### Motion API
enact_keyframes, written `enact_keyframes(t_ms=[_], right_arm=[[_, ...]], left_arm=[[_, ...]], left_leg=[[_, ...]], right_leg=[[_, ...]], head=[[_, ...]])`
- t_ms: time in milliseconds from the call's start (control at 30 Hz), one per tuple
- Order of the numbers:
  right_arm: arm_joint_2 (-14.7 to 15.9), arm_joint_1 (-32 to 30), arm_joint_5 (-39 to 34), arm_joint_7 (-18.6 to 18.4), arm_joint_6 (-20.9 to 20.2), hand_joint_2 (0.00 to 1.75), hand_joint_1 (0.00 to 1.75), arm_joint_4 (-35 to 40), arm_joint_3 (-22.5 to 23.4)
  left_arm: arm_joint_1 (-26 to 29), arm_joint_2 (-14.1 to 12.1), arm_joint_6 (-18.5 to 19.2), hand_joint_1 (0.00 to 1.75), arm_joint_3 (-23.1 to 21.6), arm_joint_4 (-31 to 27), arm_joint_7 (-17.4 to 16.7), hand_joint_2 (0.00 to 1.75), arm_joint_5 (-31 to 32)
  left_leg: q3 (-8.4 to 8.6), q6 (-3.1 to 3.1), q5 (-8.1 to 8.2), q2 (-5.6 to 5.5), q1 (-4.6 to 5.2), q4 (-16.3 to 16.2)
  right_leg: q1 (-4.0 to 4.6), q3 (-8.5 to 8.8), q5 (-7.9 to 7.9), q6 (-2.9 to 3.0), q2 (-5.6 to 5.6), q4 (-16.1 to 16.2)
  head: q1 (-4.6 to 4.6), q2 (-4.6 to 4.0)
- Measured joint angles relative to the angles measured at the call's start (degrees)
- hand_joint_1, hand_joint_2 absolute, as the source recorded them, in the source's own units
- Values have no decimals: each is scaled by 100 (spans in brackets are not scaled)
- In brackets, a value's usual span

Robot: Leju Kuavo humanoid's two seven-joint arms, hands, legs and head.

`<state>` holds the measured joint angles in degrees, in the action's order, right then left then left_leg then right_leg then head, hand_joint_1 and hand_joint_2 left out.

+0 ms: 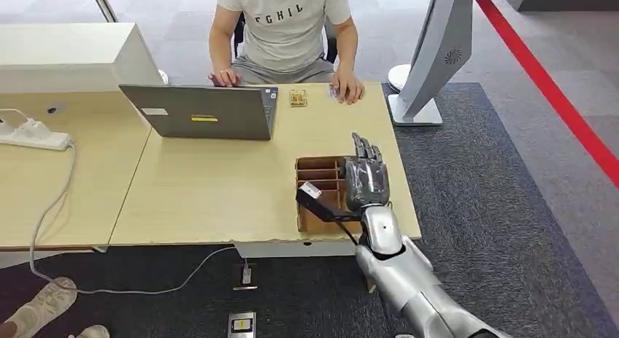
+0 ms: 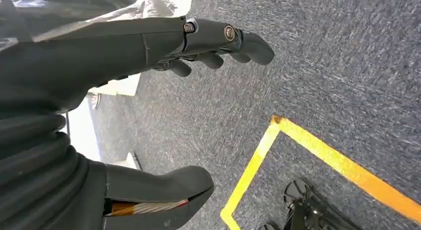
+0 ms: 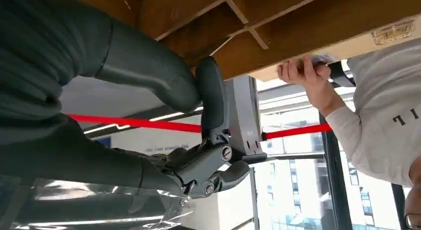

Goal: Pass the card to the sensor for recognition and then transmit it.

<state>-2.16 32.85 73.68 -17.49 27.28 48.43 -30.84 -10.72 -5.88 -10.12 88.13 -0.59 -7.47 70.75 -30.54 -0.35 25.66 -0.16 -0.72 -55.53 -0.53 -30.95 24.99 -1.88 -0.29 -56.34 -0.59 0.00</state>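
Our right robot hand [image 1: 365, 179] hovers released over the card box [image 1: 319, 194]; our left robot hand [image 2: 164, 115] hangs released above the carpet [image 2: 322, 81].

The right arm [image 1: 409, 279] is silver, with smooth rounded metal segments, and ends in a dark grey right hand [image 1: 365, 179] with a glossy back and darker fingers [image 1: 367, 150]. A thin black cable runs along its wrist. Close up, the left hand [image 2: 149, 51] has a grey ribbed cover [image 2: 35, 160], a thick grey thumb [image 2: 159, 195] and small round silver screws at the fingers. Clear plastic film wraps the backs of both hands
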Motion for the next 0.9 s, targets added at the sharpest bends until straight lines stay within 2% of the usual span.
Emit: enact_keyframes(t_ms=[33,67,100,133,200,533,900], right_arm=[[-2,7,6,-2,4,175,152,-28,-2],[-11,23,18,-15,9,175,152,-70,-2],[-13,35,22,-26,17,175,91,-98,-4],[-13,43,24,-39,19,175,21,-116,-7],[-13,55,33,-61,39,175,0,-153,-9],[-6,68,-22,-68,225,175,0,-269,-20],[26,71,-31,-66,240,175,0,-293,-17]], left_arm=[[1,2,0,19,0,0,13,175,11],[1,4,4,19,0,0,26,175,28],[1,5,35,19,0,0,33,175,44],[0,4,48,19,0,0,39,175,52],[1,6,72,21,0,0,44,175,70],[3,7,90,21,0,0,44,175,57],[4,4,138,21,0,0,55,175,171]], left_leg=[[-1,0,0,0,0,0],[0,0,0,0,0,0],[0,0,0,0,0,0],[0,0,0,0,0,0],[1,0,0,0,0,0],[1,-1,-1,0,0,0],[1,-1,-1,0,0,0]], right_leg=[[0,0,0,0,0,0],[0,0,0,0,0,0],[0,0,0,0,0,0],[0,0,0,0,0,0],[0,0,0,0,0,0],[0,0,0,0,0,0],[0,0,0,0,0,0]], head=[[0,0],[0,0],[0,0],[0,0],[0,0],[0,0],[0,0]])
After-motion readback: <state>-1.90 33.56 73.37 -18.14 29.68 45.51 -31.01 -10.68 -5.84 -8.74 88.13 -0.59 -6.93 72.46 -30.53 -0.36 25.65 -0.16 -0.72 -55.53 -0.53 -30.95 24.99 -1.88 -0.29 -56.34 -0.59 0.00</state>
